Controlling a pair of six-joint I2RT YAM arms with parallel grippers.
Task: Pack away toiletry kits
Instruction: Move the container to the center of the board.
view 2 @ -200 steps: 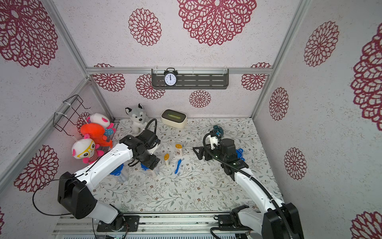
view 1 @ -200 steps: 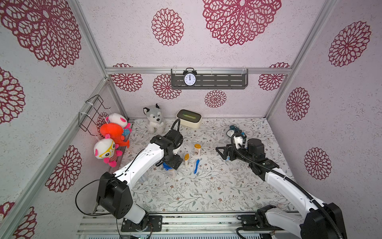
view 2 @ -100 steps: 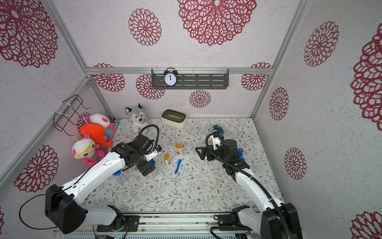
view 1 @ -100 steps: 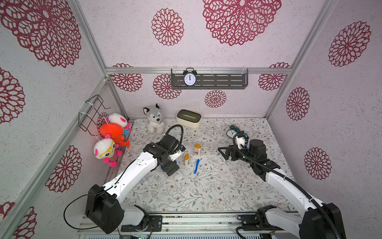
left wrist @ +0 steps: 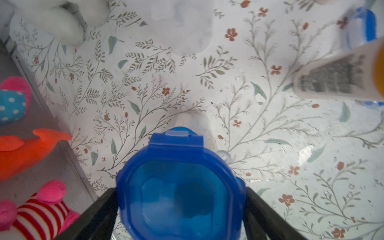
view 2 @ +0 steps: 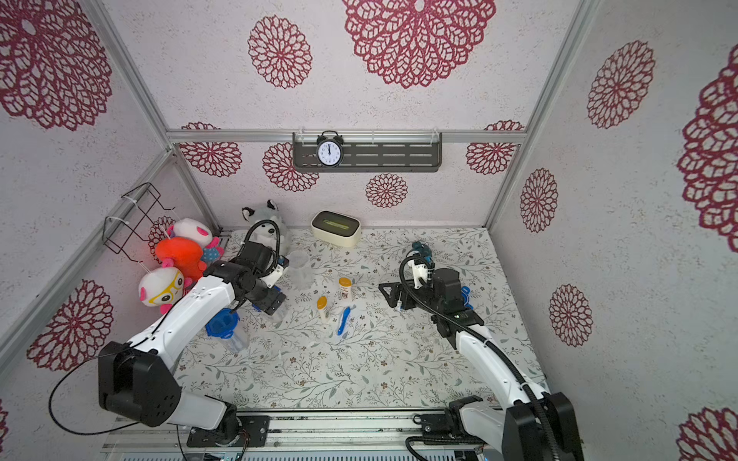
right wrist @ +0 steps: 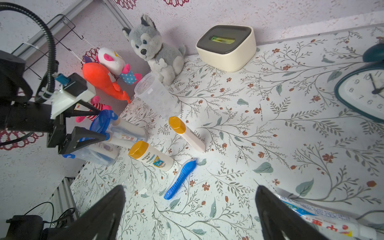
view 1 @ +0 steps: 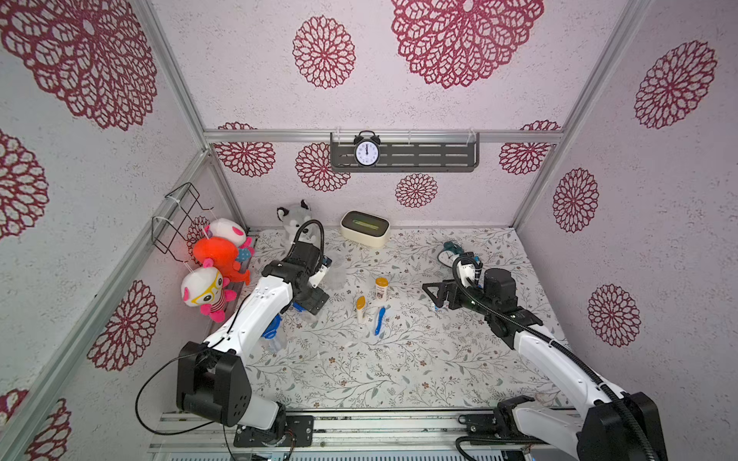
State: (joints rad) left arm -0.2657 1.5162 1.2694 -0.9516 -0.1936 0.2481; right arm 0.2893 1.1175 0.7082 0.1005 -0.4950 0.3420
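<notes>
Since a second earlier, the left arm had drawn back from the loose bottles, carrying the lidded cup (left wrist: 178,187) along, while the right arm had barely shifted.

In both top views the left gripper (view 1: 315,305) had its jaws spread wide around that cup's blue lid, low over the desk (view 1: 359,371). The right gripper (view 1: 431,297) had its jaws gaping wide with nothing in them. They faced two yellow-capped bottles (view 1: 381,289) and a blue toothbrush (view 1: 379,319) well ahead of the tips.

From the left wrist, the lid filled the whole gap and touched both jaws, which gripped it.

From the right wrist, the toothbrush (right wrist: 180,178) lay just ahead of the open tips, roughly centred between them. The bottles were farther out, and a toothpaste tube (right wrist: 324,222) lay outside one jaw. The gripped cup (right wrist: 101,124) sat slanted between the left jaws.
</notes>
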